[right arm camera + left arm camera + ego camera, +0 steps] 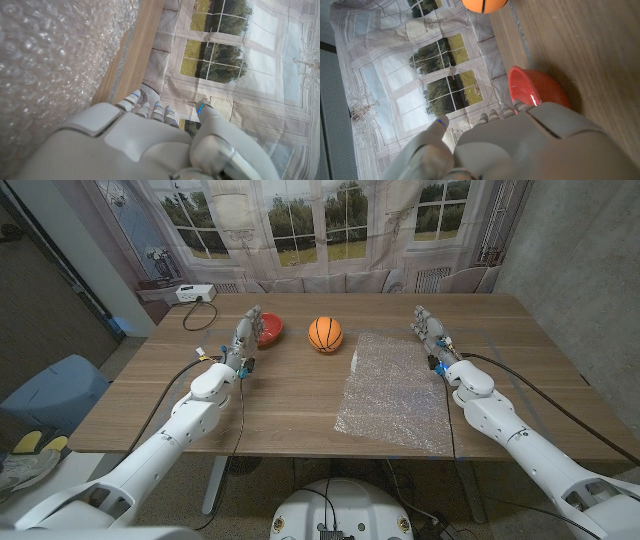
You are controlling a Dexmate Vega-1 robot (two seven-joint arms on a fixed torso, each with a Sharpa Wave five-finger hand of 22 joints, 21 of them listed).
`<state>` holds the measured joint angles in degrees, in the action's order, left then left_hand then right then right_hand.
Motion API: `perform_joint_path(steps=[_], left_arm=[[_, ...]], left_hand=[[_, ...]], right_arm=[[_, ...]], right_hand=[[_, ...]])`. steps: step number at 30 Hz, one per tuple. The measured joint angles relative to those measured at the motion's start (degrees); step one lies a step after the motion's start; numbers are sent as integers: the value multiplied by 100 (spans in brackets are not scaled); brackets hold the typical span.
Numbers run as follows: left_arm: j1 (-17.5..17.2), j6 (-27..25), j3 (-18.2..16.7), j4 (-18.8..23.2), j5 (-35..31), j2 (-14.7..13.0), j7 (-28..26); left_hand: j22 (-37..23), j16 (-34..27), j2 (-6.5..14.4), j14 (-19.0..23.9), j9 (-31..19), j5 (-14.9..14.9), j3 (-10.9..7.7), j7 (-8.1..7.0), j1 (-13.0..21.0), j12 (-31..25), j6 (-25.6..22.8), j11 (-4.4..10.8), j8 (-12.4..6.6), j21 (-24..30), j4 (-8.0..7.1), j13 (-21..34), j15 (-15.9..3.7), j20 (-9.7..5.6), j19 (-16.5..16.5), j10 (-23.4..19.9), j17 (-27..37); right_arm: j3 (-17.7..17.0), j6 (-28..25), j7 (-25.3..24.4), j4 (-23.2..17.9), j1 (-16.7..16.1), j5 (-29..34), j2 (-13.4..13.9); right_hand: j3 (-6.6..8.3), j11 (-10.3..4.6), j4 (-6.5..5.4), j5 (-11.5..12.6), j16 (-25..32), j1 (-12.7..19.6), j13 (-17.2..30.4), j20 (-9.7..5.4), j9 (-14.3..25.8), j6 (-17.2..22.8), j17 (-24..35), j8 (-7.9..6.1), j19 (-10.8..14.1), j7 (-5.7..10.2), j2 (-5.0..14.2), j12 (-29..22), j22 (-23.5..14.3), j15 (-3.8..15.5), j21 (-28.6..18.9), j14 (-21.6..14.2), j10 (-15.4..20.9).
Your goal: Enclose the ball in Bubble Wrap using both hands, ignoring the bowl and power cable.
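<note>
An orange ball point(325, 334) sits on the wooden table near the far middle, just left of a clear bubble wrap sheet point(396, 390) spread on the table. The ball point(485, 5) and the sheet point(45, 65) also show in the wrist views. My left hand point(243, 338) hovers edge-on above the table beside the red bowl, fingers straight and holding nothing; it is well left of the ball. My right hand point(431, 332) hovers at the sheet's far right corner, fingers extended and empty. The palms of my left hand point(530, 145) and right hand point(130, 145) show in their wrist views.
A red bowl point(268, 329) sits just right of my left hand, between it and the ball. A white power strip point(193, 293) with a black cable point(198, 318) lies at the far left corner. A curtain printed with windows hangs behind the table.
</note>
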<state>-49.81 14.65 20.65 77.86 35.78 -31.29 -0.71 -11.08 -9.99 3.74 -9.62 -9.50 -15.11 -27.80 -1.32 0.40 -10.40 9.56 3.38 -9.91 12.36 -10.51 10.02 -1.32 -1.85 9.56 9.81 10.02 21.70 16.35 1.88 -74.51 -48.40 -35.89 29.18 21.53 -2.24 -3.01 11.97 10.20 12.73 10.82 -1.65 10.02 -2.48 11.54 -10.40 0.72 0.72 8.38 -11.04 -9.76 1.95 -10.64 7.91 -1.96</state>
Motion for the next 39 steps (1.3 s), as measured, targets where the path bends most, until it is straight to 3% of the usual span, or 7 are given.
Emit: perform_joint_path(steps=[3, 10, 21, 30, 31, 32, 39], left_arm=[[-67, -69, -11, 204, -64, -85, -94], [-142, -173, -22, 547, -217, -175, -271], [-39, -406, 122, 784, -485, -25, -633], [-39, -544, 122, 784, -624, -25, -860], [35, -570, 240, 784, -648, 183, -891], [35, -584, 240, 881, -658, 183, -907], [34, -688, 248, 995, -759, 176, -1021]], left_hand=[[0, 0, 0, 0, 0, 0, 0, 0, 0, 0, 0, 0, -7, 0, 0, 0, 0, 0, 0, 0, 0], [0, 0, 0, 0, 0, 0, 17, -31, 0, -23, 31, 20, -30, 0, 17, -1, 0, 0, 0, 20, -1], [1, -45, 22, 0, 1, 0, 41, -31, 23, -65, 30, 19, -30, 44, 41, -1, 0, 0, -1, 19, -1], [1, -45, 22, -27, -26, 0, 81, -33, 23, -111, 29, -105, -82, 92, 80, -1, 96, 0, -1, -5, -16], [1, -46, 24, -27, -26, -22, 91, -68, 25, -150, 20, -156, -90, 107, 90, -1, 149, 14, 12, 0, -17], [2, -72, 42, -23, -26, -37, 105, -118, 43, -171, 27, -208, -112, 121, 105, 10, 191, 45, 39, 0, -16], [2, -84, 45, -23, -26, -67, 171, -352, 46, -214, 37, -477, -156, 143, 118, 30, 430, 564, 32, 2, -3]], right_arm=[[17, -32, 1, 3, 1, 112, -18], [35, -233, -354, -141, 0, 751, 36], [61, -791, -1044, -715, 6, 2043, 459], [190, -791, -1044, -1077, 105, 2043, 715], [221, -791, -1044, -1123, 129, 2043, 740], [244, -1486, -1397, -1151, 148, 3317, 753], [431, -1818, -1466, -1356, 255, 3964, 778]], right_hand=[[-19, 6, 124, 0, 0, 97, -14, -11, 0, 85, -70, -24, 11, 52, -100, 0, 10, 0, 0, 0, 1], [-133, 351, 616, -118, 66, 402, -17, 71, 0, 480, -142, -88, 327, 5, -438, -43, 11, -180, -44, -341, 251], [-108, 419, 919, -162, 127, 684, 1, 464, 27, 670, -125, -90, 488, 220, -560, -77, 1, -407, -105, -540, 426], [-106, 428, 975, -162, 172, 767, 27, 516, 54, 698, -99, -90, 613, 330, -559, -88, -18, -419, -105, -669, 497], [-106, 428, 975, -162, 172, 773, 27, 516, 54, 698, -98, -90, 613, 330, -565, -88, -26, -419, -105, -669, 497], [-106, 428, 975, -162, 172, 773, 27, 537, 54, 698, -99, -90, 634, 330, -565, -88, -26, -419, -105, -669, 497], [-129, 397, 998, -162, 172, 773, 26, 546, 54, 698, -99, -90, 643, 329, -565, -88, -26, -419, -105, -669, 528]])
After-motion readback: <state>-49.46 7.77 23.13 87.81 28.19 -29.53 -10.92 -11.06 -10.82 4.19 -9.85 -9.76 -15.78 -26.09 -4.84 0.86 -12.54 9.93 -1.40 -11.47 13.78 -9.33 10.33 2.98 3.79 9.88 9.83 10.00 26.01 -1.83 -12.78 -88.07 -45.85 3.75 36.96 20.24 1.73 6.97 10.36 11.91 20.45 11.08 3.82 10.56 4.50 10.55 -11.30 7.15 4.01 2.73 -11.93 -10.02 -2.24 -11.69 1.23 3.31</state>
